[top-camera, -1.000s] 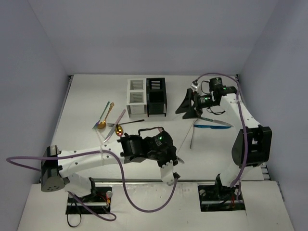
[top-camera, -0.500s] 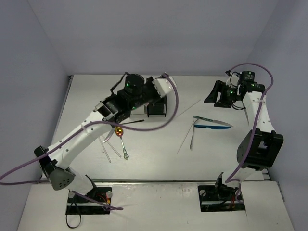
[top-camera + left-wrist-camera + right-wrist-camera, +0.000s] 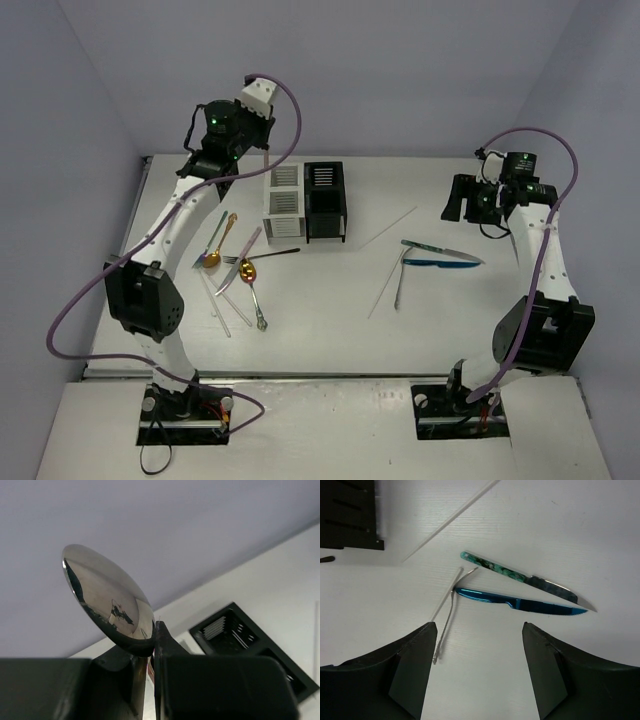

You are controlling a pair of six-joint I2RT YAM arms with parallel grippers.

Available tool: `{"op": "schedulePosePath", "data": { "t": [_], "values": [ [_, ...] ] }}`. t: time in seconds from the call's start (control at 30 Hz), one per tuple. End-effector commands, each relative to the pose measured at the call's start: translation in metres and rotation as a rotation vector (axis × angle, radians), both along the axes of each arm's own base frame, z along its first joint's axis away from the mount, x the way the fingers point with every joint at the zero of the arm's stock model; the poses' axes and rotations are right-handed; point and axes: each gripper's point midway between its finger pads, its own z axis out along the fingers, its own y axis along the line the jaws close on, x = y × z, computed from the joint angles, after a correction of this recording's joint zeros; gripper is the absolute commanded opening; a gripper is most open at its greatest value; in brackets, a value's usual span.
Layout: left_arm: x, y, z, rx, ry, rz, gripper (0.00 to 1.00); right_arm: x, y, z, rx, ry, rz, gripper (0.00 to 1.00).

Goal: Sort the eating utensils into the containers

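Observation:
My left gripper point(image 3: 154, 645) is shut on a silver spoon point(image 3: 107, 602) whose bowl sticks up above the fingers. It is raised at the back left point(image 3: 205, 158), left of the white caddy point(image 3: 283, 190) and black caddy point(image 3: 324, 200); the black caddy also shows in the left wrist view point(image 3: 235, 630). My right gripper point(image 3: 462, 198) is open and empty, hovering point(image 3: 477, 626) above a teal-handled knife point(image 3: 520, 577), a blue knife point(image 3: 520, 604) and a thin silver fork point(image 3: 447, 615). A clear stick point(image 3: 447, 522) lies beyond them.
Left of centre lie gold spoons point(image 3: 210, 258), a pink utensil point(image 3: 240, 258) and a dark-handled piece point(image 3: 275, 254). A clear stick point(image 3: 388, 227) lies right of the caddies. Walls close in the back and both sides.
My left arm has swung from the front centre over the caddies to high at the back left, with the spoon in its jaws. My right gripper has drawn back to the right.

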Motion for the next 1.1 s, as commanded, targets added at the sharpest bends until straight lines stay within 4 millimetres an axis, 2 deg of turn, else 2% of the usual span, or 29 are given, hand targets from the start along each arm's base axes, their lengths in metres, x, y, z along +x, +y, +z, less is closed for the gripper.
{"op": "schedulePosePath", "data": {
  "t": [0.0, 0.03, 0.23, 0.4, 0.63, 0.73, 1.07],
  "values": [
    [0.0, 0.001, 0.082, -0.113, -0.263, -0.064, 0.0, 0.005, -0.017, 0.013, -0.11, -0.075, -0.031, 0.66],
    [0.004, -0.002, 0.068, -0.109, -0.253, -0.075, 0.0, 0.006, -0.018, 0.012, -0.111, -0.073, -0.038, 0.66],
    [0.03, -0.003, 0.027, -0.151, -0.256, -0.093, 0.0, 0.008, -0.022, 0.002, -0.115, -0.048, -0.067, 0.66],
    [0.047, 0.003, 0.012, -0.174, -0.25, -0.09, 0.0, 0.01, -0.022, -0.005, -0.107, -0.03, -0.075, 0.66],
    [0.055, -0.004, -0.017, -0.197, -0.188, -0.114, 0.0, 0.014, -0.022, -0.01, -0.104, -0.015, -0.077, 0.66],
    [0.055, -0.005, -0.04, -0.205, -0.139, -0.115, 0.0, 0.014, -0.023, -0.013, -0.108, -0.008, -0.077, 0.66],
    [0.053, -0.005, -0.066, -0.219, -0.077, -0.109, 0.01, 0.015, -0.021, -0.017, -0.102, -0.001, -0.066, 0.68]
  ]
}}
